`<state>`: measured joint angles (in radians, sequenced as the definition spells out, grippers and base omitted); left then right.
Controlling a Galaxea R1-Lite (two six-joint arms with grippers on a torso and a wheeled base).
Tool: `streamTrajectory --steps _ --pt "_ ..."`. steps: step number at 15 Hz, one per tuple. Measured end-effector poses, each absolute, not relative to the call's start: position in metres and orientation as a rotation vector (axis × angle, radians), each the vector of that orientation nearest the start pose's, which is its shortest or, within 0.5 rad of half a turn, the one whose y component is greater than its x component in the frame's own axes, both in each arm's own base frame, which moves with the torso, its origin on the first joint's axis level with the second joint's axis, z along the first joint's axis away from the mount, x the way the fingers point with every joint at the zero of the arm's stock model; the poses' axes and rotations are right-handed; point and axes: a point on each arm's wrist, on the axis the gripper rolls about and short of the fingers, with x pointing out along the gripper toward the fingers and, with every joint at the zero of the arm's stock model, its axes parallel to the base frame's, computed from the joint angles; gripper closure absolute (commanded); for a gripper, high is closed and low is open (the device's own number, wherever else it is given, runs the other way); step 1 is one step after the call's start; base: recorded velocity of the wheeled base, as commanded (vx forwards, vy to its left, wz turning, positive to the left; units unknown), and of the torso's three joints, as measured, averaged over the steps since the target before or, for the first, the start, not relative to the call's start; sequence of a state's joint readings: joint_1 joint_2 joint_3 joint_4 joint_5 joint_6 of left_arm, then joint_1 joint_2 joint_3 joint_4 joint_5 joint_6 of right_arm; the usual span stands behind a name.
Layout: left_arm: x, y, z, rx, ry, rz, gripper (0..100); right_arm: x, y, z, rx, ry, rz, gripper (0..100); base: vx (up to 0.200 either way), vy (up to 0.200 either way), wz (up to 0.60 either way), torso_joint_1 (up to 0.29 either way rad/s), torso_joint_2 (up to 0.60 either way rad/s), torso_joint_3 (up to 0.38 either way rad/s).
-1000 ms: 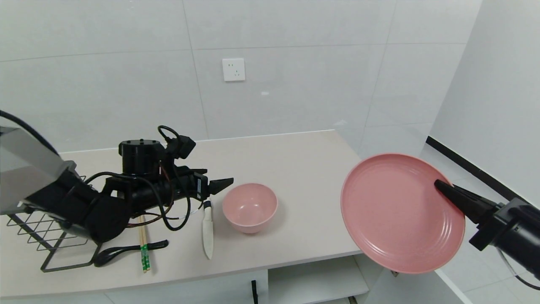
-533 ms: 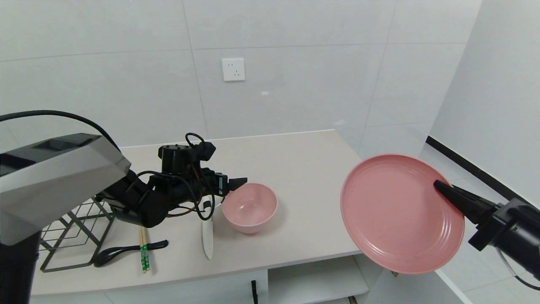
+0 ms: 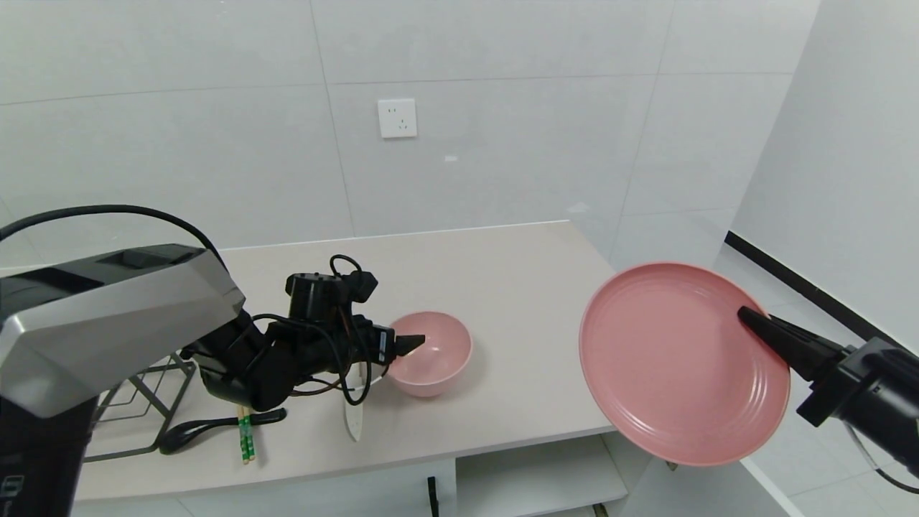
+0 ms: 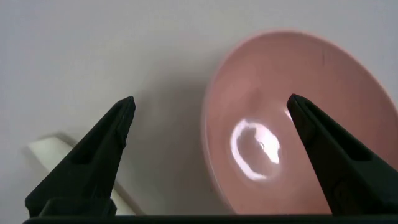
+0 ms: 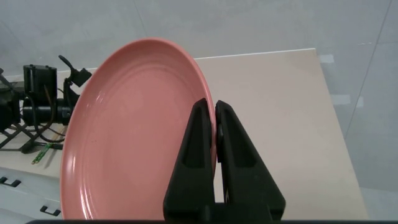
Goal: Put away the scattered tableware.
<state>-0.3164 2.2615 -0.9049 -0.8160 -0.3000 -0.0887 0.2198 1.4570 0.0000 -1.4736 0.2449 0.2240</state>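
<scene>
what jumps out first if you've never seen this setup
The big pink plate, held tilted past the right end of the table, pinched at its rim by the right tool. Next, the open left tool straddling the rim of the pink bowl on the table.

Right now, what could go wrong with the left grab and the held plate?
1. The left gripper is open astride the bowl rim. Closing on that thin curved wall may tip or skid the bowl.
2. The knife lies close beside the outer finger and could get nudged.
3. The right gripper pinches the plate by its rim only, tilted, past the table edge. A slip would likely drop it clear of the table.
</scene>
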Motion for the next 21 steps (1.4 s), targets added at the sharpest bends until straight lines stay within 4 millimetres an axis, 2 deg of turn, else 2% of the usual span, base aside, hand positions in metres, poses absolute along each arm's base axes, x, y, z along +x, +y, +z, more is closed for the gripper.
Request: streamTrajectory --steps 3,4,7,9,15,19,21 --pt "0.362 -0.133 0.019 -0.068 0.598 -0.574 0 0.157 0.041 0.135 0.220 0.033 0.465 100 0.000 0.000 0.00 0.000 0.00 0.000" --pt "0.361 -0.135 0.016 -0.061 0.609 -0.567 100 0.157 0.040 0.135 0.220 0.032 0.464 100 0.000 0.000 0.00 0.000 0.00 0.000" --pt "0.354 -0.138 0.009 -0.046 0.653 -0.547 100 0.157 0.040 0.136 0.220 0.029 0.459 100 0.000 0.000 0.00 0.000 0.00 0.000" --pt "0.354 -0.137 0.017 -0.048 0.633 -0.548 100 0.157 0.039 0.136 0.218 0.027 0.457 100 0.000 0.000 0.00 0.000 0.00 0.000" --pt "0.345 -0.130 0.063 -0.058 0.522 -0.551 100 0.157 0.039 0.136 0.214 0.025 0.455 100 0.000 0.000 0.00 0.000 0.00 0.000" --pt "0.318 -0.116 0.099 -0.064 0.448 -0.546 100 0.157 0.039 0.136 0.210 0.024 0.455 100 0.000 0.000 0.00 0.000 0.00 0.000" --pt "0.301 -0.101 0.122 -0.073 0.395 -0.531 100 0.156 0.039 0.137 0.209 0.018 0.458 100 0.000 0.000 0.00 0.000 0.00 0.000"
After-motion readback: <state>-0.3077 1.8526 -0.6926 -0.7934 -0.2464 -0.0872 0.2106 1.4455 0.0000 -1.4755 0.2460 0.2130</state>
